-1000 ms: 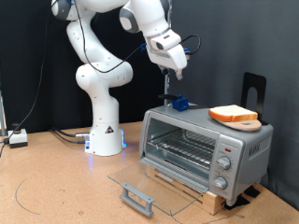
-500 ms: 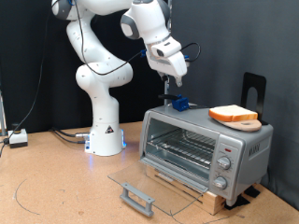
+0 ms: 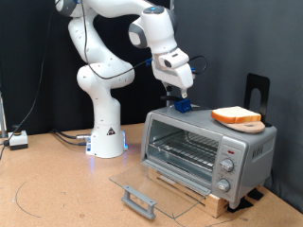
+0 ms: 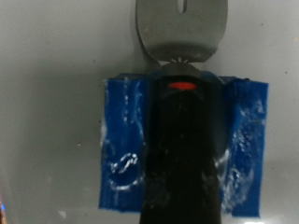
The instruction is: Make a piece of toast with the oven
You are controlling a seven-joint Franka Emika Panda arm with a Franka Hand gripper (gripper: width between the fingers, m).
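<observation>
The oven (image 3: 204, 147) stands on a wooden base at the exterior view's right. Its glass door (image 3: 151, 184) is folded down flat and the wire rack (image 3: 185, 149) inside is bare. The piece of toast (image 3: 236, 115) lies on a round wooden board (image 3: 250, 125) on the oven's roof, towards the right. My gripper (image 3: 176, 92) hangs just above a blue-taped piece (image 3: 183, 105) at the roof's left rear. In the wrist view that blue patch (image 4: 121, 140) fills the middle, with a spatula's black handle lying across it. No fingers show there.
Two knobs (image 3: 227, 170) sit on the oven's right panel. The door handle (image 3: 139, 200) juts out over the table at the front. A black stand (image 3: 256, 90) rises behind the oven. The arm's white base (image 3: 104, 132) and cables (image 3: 19, 140) are to the left.
The gripper has come down and a little to the right, closer to the blue-taped piece on the oven's roof. The toast, board and door have not moved.
</observation>
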